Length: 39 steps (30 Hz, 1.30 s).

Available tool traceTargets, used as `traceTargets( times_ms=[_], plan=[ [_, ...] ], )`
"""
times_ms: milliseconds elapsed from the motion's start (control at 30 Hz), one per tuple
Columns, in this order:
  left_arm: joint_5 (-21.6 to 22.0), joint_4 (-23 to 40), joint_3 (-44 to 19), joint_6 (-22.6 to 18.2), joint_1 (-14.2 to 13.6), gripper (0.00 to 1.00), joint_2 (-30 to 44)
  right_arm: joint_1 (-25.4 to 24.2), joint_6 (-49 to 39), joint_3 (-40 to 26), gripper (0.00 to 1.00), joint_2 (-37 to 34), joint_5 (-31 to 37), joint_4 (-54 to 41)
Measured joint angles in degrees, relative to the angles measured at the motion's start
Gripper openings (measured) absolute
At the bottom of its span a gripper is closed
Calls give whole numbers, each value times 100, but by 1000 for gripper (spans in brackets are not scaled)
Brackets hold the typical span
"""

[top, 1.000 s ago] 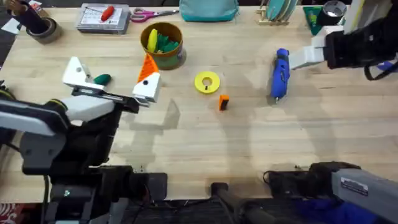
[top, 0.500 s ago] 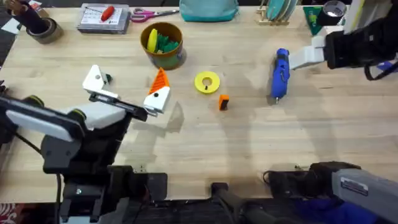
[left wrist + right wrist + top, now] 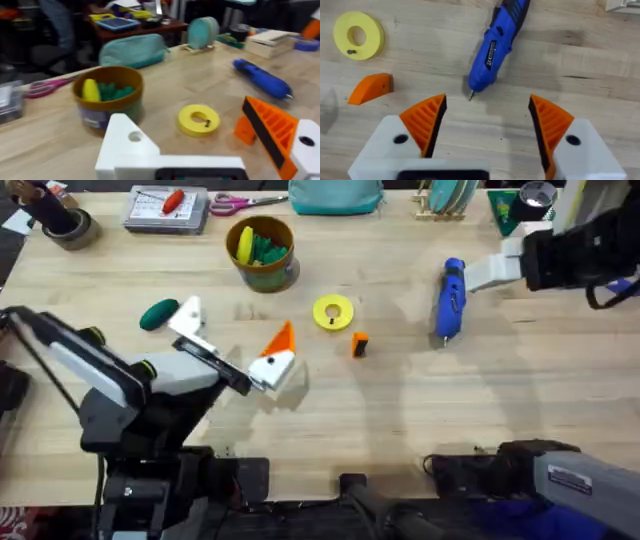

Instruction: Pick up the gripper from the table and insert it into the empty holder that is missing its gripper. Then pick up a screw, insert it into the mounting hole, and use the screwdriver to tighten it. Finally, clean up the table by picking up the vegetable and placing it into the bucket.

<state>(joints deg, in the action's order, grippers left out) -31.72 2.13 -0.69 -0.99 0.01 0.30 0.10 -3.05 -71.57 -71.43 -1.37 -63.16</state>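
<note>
The gripper, a small orange block (image 3: 360, 345) (image 3: 371, 88) (image 3: 244, 131), lies on the table (image 3: 420, 410) just right of a yellow ring (image 3: 333, 312). My left gripper (image 3: 235, 325) (image 3: 185, 112) is open left of the ring. One of its fingers is the holder, a bare white mount (image 3: 187, 315) (image 3: 125, 145); the other carries an orange tip (image 3: 283, 338). The green vegetable (image 3: 158, 313) lies beside the holder. The bucket (image 3: 262, 252) (image 3: 106, 97) stands farther back. My right gripper (image 3: 487, 107) is open and empty, the blue screwdriver (image 3: 495, 45) (image 3: 450, 298) pointing its tip at it.
A small dark piece rests on the yellow ring (image 3: 359, 35). Along the far edge stand a teal pouch (image 3: 335, 195), scissors (image 3: 245, 200), a clear box (image 3: 167, 207) and a tape roll (image 3: 60, 225). My right gripper, dark with a white part (image 3: 495, 270), sits at the right rear.
My left arm has swung right and nearer, carrying its open gripper toward the yellow ring and uncovering the vegetable. The right side has not moved.
</note>
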Motion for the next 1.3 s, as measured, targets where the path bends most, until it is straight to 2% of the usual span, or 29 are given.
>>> traceTargets(
  times_ms=[267,400,933,1300],
  plan=[
    [-1729,66,2,0,0,986,2,0,0,0,997,1,0,2],
    [-2285,293,2,4,0,986,0,0,0,0,996,1,0,0],
    [-3015,436,0,2,0,985,0,0,0,0,997,1,0,0],
    [-3176,463,0,2,0,985,0,0,0,0,997,-1,0,0]
  ],
)
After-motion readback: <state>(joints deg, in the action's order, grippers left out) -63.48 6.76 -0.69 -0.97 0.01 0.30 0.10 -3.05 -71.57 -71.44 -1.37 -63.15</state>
